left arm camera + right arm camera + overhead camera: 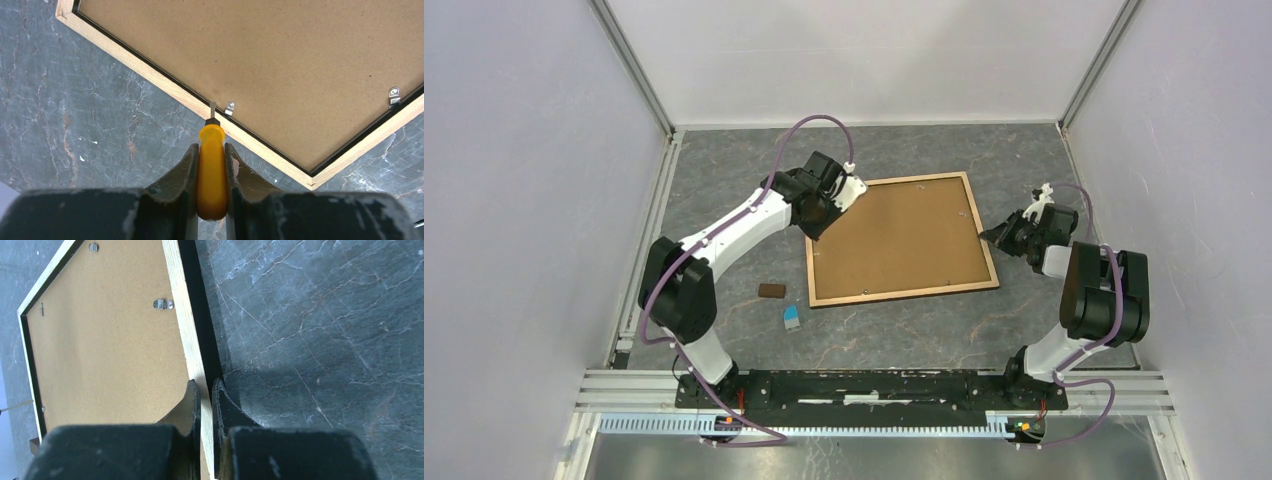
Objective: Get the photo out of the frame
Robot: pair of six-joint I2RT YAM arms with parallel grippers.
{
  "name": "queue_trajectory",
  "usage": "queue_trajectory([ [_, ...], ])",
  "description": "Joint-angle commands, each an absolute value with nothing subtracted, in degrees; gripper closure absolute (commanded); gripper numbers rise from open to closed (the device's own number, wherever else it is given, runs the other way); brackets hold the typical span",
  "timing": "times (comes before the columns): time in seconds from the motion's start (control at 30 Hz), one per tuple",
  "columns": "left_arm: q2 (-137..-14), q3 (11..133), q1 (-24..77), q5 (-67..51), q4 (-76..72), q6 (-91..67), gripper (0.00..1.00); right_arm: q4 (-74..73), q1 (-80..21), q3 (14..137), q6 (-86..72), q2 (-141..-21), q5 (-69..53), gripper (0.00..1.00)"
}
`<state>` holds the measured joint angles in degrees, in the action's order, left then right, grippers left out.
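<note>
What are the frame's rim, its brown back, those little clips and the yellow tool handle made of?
Frame rim: pale unpainted wood, judging by the visible grain.
Backing board: brown, matte and finely speckled, so likely pressed fibreboard.
Clips: shiny silver, probably metal.
Screwdriver handle: smooth glossy yellow, seemingly plastic.

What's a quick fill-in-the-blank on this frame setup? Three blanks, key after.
1. The frame lies face ____.
2. The left gripper is shut on a yellow-handled ____.
3. The right gripper has its fingers pinching the frame's rim, made of light ____.
Missing words: down; screwdriver; wood.
</note>
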<state>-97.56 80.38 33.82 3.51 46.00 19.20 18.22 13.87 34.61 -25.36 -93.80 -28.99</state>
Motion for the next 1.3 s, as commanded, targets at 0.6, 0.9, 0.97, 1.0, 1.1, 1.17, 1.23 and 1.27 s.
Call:
queue_trajectory([
  [0.6, -96.36, 75.45, 37.43, 5.97, 44.82, 22.74, 0.98, 13.24, 14.52, 31.93, -27.04, -98.06, -25.89, 1.0],
  [0.9, -95.89, 76.68, 39.1, 3.59, 47.51, 22.04, 0.98, 13.44, 14.65, 31.64, -27.24, -97.91, -25.6, 1.0],
  [0.97, -95.91, 76.79, 39.54, 3.26, 47.75, 21.94, 0.98, 13.39, 14.62, 31.64, -27.25, -98.08, -25.65, 1.0],
  [1.0, -95.97, 76.82, 39.73, 3.02, 47.96, 21.85, 0.98, 13.42, 14.67, 31.64, -27.3, -98.17, -25.7, 1.0],
  [1.1, -96.36, 77.04, 40.13, 2.08, 48.69, 21.57, 0.98, 13.46, 14.65, 31.64, -27.33, -98.26, -25.57, 1.0],
  [1.17, -96.42, 76.93, 40.17, 1.16, 48.64, 21.28, 0.98, 13.52, 14.72, 31.64, -27.25, -98.39, -25.65, 1.0],
  [1.23, -96.52, 77.01, 40.17, 0.27, 48.95, 20.95, 0.98, 13.53, 14.76, 31.65, -27.25, -98.35, -25.59, 1.0],
  [1.27, -96.59, 77.12, 40.18, 0.26, 49.13, 20.65, 0.98, 13.46, 14.75, 31.55, -27.29, -98.33, -25.58, 1.0],
])
